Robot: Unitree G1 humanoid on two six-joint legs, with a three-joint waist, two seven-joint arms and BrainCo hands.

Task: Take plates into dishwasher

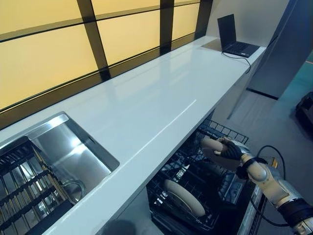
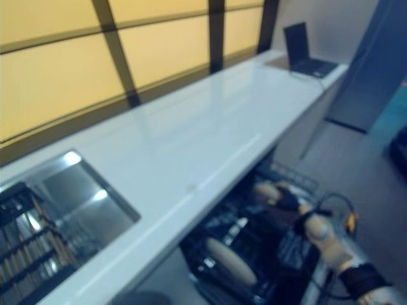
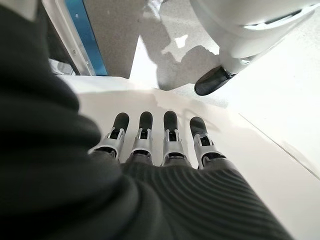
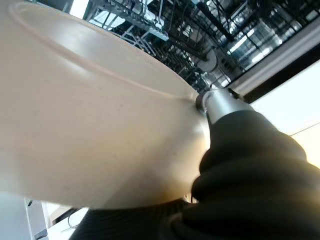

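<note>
Two plates are in play here, and the dishwasher rack [image 1: 195, 191] is the landmark. One plate [image 1: 183, 197] already stands on edge in the rack's front part. The second plate [image 1: 215, 149] is in the right hand [image 1: 230, 149], held over the far side of the rack, just under the white table [image 1: 161, 98] edge. From the right wrist view, the thumb [image 4: 220, 105] is clamped on the pale rim, so it's a pinch grip on that plate; the other fingers are hidden behind it.

The left hand [image 3: 160, 145] is idle, fingers straight and a bit apart, nowhere near the rack.

To do this bit right, it'd probably help to tip the plate upright, line its edge up with a free slot behind the parked one, lower it gently between the tines, and only let go once it sits.
</note>
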